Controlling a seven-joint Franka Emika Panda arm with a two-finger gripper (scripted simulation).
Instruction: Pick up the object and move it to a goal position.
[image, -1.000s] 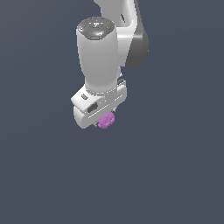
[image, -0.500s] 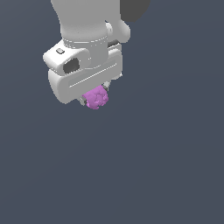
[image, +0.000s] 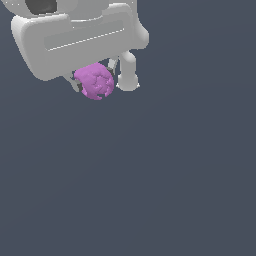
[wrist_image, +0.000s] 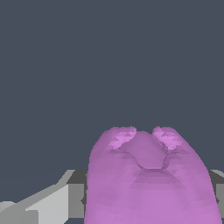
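My hand (image: 100, 82) pinches the object (image: 95, 81) across its bumpy middle; I judge it light, rigid, possibly slippery.

The exterior view looks from off the arm and sits very near it. The big white claw (image: 100, 82) fills the top corner on the exterior view's left, partly cut off by the picture's edge. Plain dark grey-blue fills the rest.

The wrist view rides on the arm and looks out along the claw. It is even nearer, so the small bumpy pink lump (wrist_image: 151, 179) fills much of that picture.

Both views share the pink lump (image: 95, 81) and bits of the claw beside it.
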